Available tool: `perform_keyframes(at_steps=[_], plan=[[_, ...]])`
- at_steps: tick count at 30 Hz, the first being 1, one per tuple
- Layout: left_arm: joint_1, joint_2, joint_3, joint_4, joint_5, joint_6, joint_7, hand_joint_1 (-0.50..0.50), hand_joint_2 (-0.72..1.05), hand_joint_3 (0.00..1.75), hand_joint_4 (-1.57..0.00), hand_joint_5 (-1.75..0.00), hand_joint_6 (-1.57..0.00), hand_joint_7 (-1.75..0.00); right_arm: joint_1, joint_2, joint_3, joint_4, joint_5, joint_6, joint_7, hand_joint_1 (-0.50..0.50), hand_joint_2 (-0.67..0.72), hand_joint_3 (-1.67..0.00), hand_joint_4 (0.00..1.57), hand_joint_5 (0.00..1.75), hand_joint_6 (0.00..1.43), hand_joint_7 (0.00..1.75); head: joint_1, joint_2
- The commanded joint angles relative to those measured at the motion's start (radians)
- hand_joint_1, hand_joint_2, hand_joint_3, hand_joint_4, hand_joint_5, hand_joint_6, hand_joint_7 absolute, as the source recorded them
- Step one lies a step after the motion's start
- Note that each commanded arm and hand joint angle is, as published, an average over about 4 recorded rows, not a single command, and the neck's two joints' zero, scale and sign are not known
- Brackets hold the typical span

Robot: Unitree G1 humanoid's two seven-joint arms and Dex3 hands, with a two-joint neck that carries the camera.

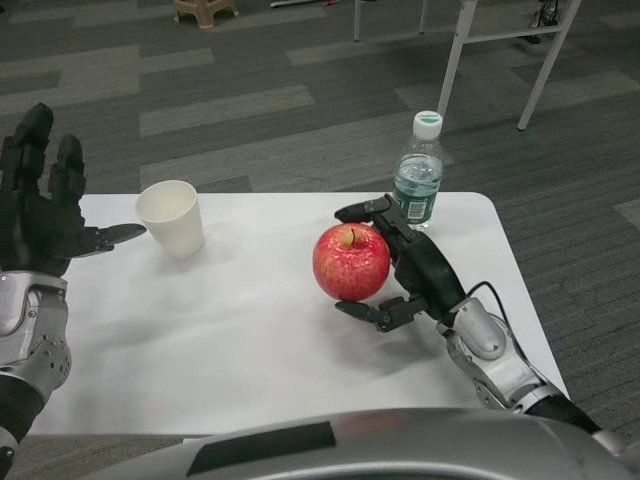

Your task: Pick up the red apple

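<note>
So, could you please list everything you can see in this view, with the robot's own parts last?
red apple: one, red, centre-right of the table, within the right robot hand's fingers.
paper cup: one, white, upright, back left of the table.
water bottle: one, clear with green label and cap, upright, back right, behind the apple.
table: one, white.
chair or table legs: several, white, on the grey carpet beyond.
right robot hand: one, black, cupped around the apple's right side.
left robot hand: one, black, raised open at the table's left edge.
</note>
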Motion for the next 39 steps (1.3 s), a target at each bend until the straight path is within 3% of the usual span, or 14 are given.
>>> perform_keyframes(at_steps=[1, 12, 17, 26, 35, 39], plan=[[0.005, 0.009, 0.011, -0.008, 0.004, -0.003, -0.001, -0.26, 0.16, 0.0, 0.0, 0.0, 0.0, -0.42, -0.061, 0.007, 0.014, -0.013, 0.005, -0.007, -0.014, -0.21, -0.54, -1.03, 0.31, 1.36, 0.81, 1.54, 0.009, 0.02], [0.004, 0.011, 0.007, -0.007, 0.003, -0.003, -0.001, -0.26, 0.16, 0.0, 0.0, 0.0, 0.0, -0.42, -0.237, 0.023, 0.056, 0.062, 0.005, -0.016, -0.009, -0.21, -0.54, -1.03, 0.39, 1.36, 0.86, 1.54, 0.049, 0.086], [0.007, 0.013, 0.01, -0.007, 0.003, -0.003, -0.001, -0.26, 0.23, 0.0, 0.0, 0.0, 0.0, -0.42, -0.283, 0.033, 0.062, 0.104, 0.007, -0.032, -0.009, -0.21, -0.54, -1.03, 0.41, 1.36, 0.88, 1.54, 0.051, 0.124], [0.022, 0.012, 0.029, -0.01, 0.004, -0.003, -0.001, -0.26, 0.25, 0.0, 0.0, 0.0, 0.0, -0.42, -0.294, 0.033, 0.062, 0.126, 0.016, -0.037, -0.011, -0.21, -0.54, -1.03, 0.44, 1.36, 0.91, 1.54, 0.09, 0.166], [0.03, 0.008, 0.043, -0.028, 0.011, -0.003, -0.002, -0.26, 0.25, 0.0, 0.0, 0.0, 0.0, -0.42, -0.29, 0.033, 0.063, 0.126, 0.027, -0.054, -0.014, -0.21, -0.54, -1.03, 0.48, 1.43, 0.93, 1.54, 0.097, 0.163], [0.036, 0.007, 0.047, -0.035, 0.012, -0.003, -0.002, -0.26, 0.25, 0.0, 0.0, 0.0, 0.0, -0.42, -0.291, 0.033, 0.066, 0.133, 0.028, -0.056, -0.015, -0.21, -0.54, -1.03, 0.51, 1.36, 0.95, 1.54, 0.096, 0.142]])
